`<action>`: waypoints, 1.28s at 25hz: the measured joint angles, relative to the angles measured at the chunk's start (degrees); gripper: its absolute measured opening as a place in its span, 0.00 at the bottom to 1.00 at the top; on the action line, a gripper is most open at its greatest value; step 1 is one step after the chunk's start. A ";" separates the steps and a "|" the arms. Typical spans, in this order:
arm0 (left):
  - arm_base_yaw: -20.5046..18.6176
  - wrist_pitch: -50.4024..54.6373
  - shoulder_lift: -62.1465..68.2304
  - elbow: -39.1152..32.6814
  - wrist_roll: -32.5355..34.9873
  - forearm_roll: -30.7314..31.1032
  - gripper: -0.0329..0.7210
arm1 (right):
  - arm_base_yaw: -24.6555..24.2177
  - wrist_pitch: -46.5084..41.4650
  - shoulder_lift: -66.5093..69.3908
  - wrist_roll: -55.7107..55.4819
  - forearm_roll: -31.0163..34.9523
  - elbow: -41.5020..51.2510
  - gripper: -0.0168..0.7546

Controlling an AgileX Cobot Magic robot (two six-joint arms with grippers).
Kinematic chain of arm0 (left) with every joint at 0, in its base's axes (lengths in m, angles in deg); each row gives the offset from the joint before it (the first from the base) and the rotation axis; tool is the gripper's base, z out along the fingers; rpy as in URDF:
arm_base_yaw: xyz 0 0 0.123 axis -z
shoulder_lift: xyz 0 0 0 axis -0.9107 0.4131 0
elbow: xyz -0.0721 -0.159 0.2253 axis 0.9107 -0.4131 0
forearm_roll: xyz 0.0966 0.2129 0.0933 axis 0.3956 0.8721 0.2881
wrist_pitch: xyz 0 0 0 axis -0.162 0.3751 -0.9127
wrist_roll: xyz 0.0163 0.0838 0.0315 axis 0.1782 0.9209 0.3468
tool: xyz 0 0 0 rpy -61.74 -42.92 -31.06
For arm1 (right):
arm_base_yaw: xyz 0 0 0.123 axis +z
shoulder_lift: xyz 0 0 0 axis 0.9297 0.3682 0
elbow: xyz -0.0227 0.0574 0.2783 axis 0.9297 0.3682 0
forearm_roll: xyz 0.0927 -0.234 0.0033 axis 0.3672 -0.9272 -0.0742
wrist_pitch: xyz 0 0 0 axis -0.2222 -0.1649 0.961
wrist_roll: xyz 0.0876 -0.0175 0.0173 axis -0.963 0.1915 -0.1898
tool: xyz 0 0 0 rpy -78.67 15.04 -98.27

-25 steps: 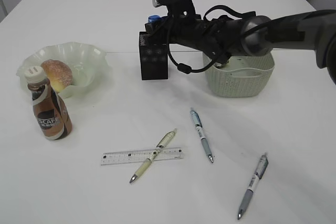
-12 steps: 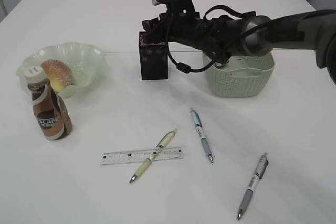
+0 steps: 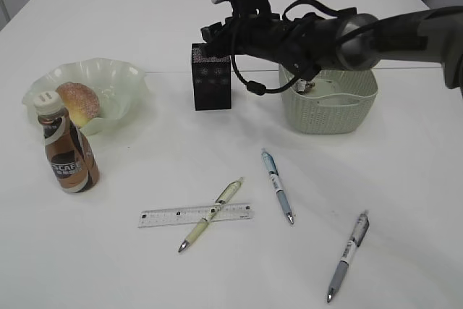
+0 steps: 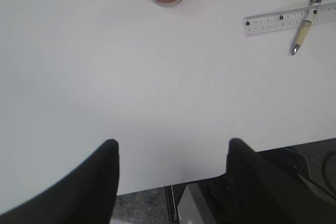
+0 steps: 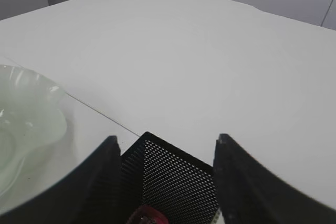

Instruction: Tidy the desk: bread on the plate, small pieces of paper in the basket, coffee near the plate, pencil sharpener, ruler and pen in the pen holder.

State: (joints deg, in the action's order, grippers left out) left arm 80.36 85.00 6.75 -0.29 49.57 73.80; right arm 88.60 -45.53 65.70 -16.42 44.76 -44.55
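The right gripper (image 5: 164, 177) hangs with its jaws apart and empty just above the pen holder (image 3: 211, 77). The ruler (image 3: 195, 215) lies well nearer, toward the front of the desk (image 3: 130, 27), its length running left to right, with a pen (image 3: 210, 215) slanting across it. The left gripper (image 4: 172, 182), open too, hovers at the near edge and looks closer.

White desk (image 3: 145, 273), bread (image 3: 79, 101) in wavy green plate (image 3: 129, 81), coffee (image 3: 67, 151) just beside it, right gripper (image 3: 211, 34) over black pen holder (image 3: 211, 81), basket (image 3: 329, 110) behind arm, ruler (image 3: 195, 215) under one pen (image 3: 211, 215).
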 joint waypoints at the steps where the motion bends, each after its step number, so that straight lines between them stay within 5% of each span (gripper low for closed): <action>1: 0.00 0.00 0.00 0.00 0.00 0.00 0.67 | 0.00 -1.41 -0.73 0.00 0.00 0.00 0.56; 16: 0.00 0.00 0.00 0.00 0.00 -0.82 0.67 | 3.47 -50.84 -19.51 -3.01 5.05 -0.10 0.51; 29: 0.00 0.00 1.66 0.00 7.22 0.41 0.67 | 6.99 -82.22 -20.06 -3.18 18.37 -2.28 0.50; 32: 0.00 0.00 1.79 0.00 7.35 0.69 0.67 | 6.99 -83.52 -20.10 -3.18 19.87 -2.93 0.50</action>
State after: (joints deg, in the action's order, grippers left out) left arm 80.36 85.00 8.54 -0.29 56.91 74.49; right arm 95.58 -129.05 45.61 -19.60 64.63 -47.49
